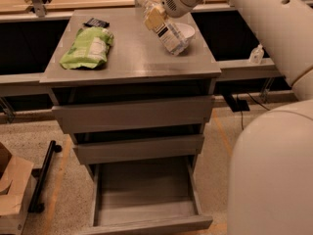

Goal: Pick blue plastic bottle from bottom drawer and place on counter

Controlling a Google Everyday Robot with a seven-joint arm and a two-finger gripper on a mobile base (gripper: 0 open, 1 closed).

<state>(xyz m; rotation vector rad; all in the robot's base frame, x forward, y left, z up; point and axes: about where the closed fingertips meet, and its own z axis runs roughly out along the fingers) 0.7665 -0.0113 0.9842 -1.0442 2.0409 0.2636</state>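
The tan-fingered gripper (pixel 154 17) on the cream-white arm (pixel 254 13) clasps the blue plastic bottle (pixel 171 35) above the counter (pixel 132 62). The bottle is clear, its white label dark-banded. The matte grey counter bears a lime-green pouch (pixel 88 47), a black packet (pixel 96 22) and a white bowl (pixel 188 31). The bottom drawer (pixel 144 195) is grey inside.

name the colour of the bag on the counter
Green bag, camera view; gripper holds bottle over counter.
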